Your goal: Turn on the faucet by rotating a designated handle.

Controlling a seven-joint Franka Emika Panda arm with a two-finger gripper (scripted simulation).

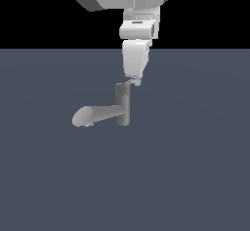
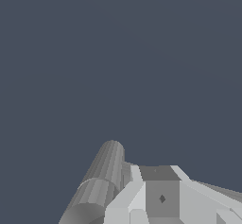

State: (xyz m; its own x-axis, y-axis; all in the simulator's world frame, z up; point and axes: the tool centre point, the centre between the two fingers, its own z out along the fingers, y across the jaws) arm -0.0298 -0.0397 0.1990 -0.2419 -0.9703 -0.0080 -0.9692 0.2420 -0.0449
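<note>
The faucet (image 1: 122, 109) is a short grey upright post with a thick rounded spout (image 1: 90, 115) pointing to the exterior view's left. Beside the dark cap on top, a small piece of my light-grey gripper (image 1: 128, 84) shows on the exterior view's right. My gripper (image 1: 135, 82) comes down from above, and its tip is right against that cap. I see the hand edge-on, so no gap between the fingers shows. The wrist view has the post (image 2: 103, 178) close up, next to pale blocky parts of the faucet or gripper that I cannot sort out.
The faucet stands on a plain dark blue-grey floor (image 1: 185, 166) that stretches all round it. The arm's white wrist and large upper link (image 1: 139, 28) hang directly above the post.
</note>
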